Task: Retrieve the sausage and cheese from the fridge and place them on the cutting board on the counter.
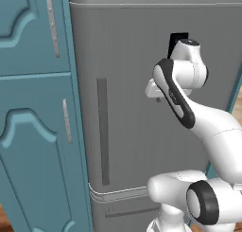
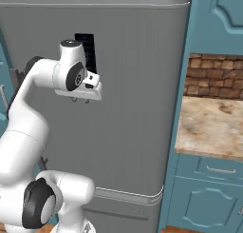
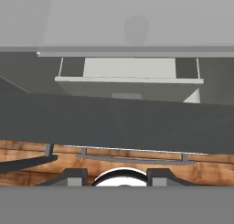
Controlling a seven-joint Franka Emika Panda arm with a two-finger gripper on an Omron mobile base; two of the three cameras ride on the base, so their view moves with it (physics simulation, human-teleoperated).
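End effector (image 3: 117, 176) pointing downward close in front of the fridge (image 1: 137, 51), finger tips (image 3: 73, 176) spread wide apart and gripping nothing. Hanging from the white wrist at upper-door height, level with a small dark panel (image 2: 87, 49) set in the door face. Looking along the fingers past the grey door front toward the wooden floor (image 3: 201, 169) below, with a pale drawer-like recess (image 3: 129, 68) appearing higher in the hand view. Arm (image 1: 189, 110) rising from the base and bending across the closed door; long vertical handle (image 1: 102, 131) lying near the door's left edge, well apart from the end effector. Teal cabinets (image 1: 33, 108) standing just beside the fridge on the left. Marbled table (image 2: 213, 125) lying right of the fridge, over teal drawer fronts (image 2: 209, 172), backed by a brick wall (image 2: 216, 77). Sausage, cheese and cutting board: position impossible to tell.
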